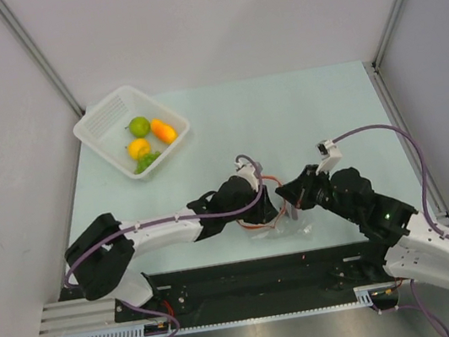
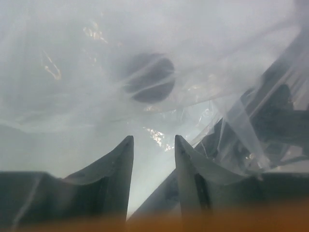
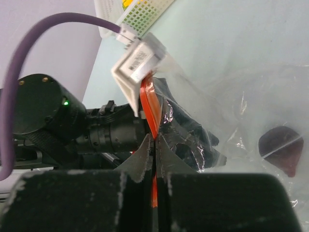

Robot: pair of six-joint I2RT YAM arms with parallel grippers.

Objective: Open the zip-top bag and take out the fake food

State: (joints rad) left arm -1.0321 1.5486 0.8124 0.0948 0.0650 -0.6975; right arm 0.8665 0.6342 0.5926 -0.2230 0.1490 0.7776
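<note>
The clear zip-top bag [image 1: 283, 226] lies crumpled near the table's front edge, between both grippers. My right gripper [image 3: 154, 140] is shut on its red-orange zip strip [image 3: 151, 108] and holds that edge up. My left gripper [image 2: 153, 139] is open and pushed in among the bag's plastic [image 2: 72, 58], with nothing between its fingers [image 2: 120, 162]. A small dark round piece of fake food [image 2: 149, 77] lies just ahead of them behind the film, and the right wrist view shows the dark piece [image 3: 281, 150] too. In the top view my left gripper [image 1: 263, 205] and right gripper [image 1: 294, 195] nearly meet.
A white slotted basket [image 1: 106, 119] stands at the back left, holding a green fruit [image 1: 139, 126], an orange piece [image 1: 165, 131], a yellow fruit [image 1: 138, 148] and green bits [image 1: 147, 158]. A purple cable [image 3: 29, 53] arcs over the left arm's wrist.
</note>
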